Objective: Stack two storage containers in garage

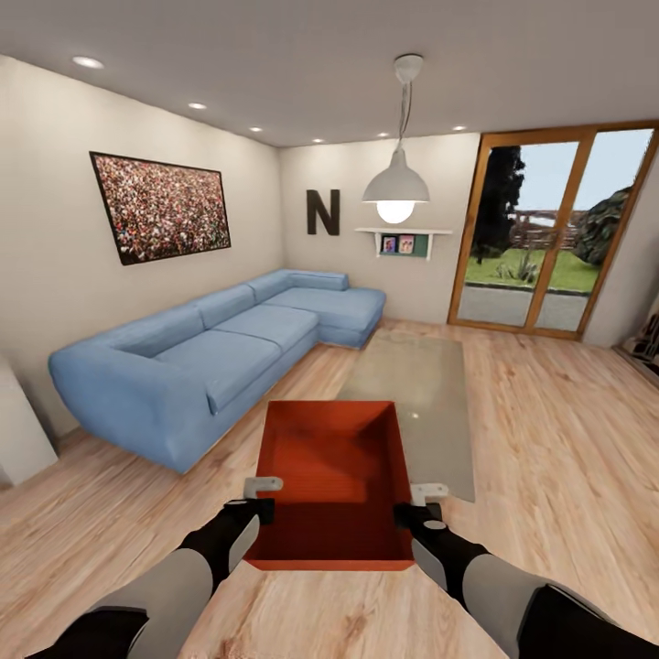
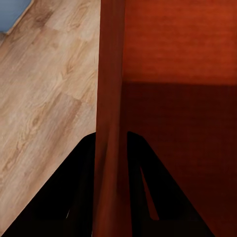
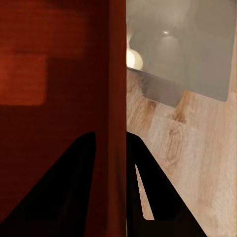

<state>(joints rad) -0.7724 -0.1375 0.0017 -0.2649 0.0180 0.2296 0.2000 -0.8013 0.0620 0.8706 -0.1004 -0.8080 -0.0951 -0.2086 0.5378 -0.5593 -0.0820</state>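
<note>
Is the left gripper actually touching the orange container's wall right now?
Touching. In the left wrist view the left gripper has a finger on either side of the storage container wall, pressed against it.

You're facing a glass coffee table (image 1: 416, 403) at twelve o'clock, blocking straight ahead; a blue sofa (image 1: 210, 352) is crowding ten o'clock; open plank floor (image 1: 558, 430) is running toward two o'clock.

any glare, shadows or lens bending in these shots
Head view: wide-angle bending at walls and ceiling; the lit pendant lamp glows. Right wrist view: the lamp's glare reflects off the glass table. Left wrist view: a hard-edged shadow darkens the inside of the storage container.
</note>
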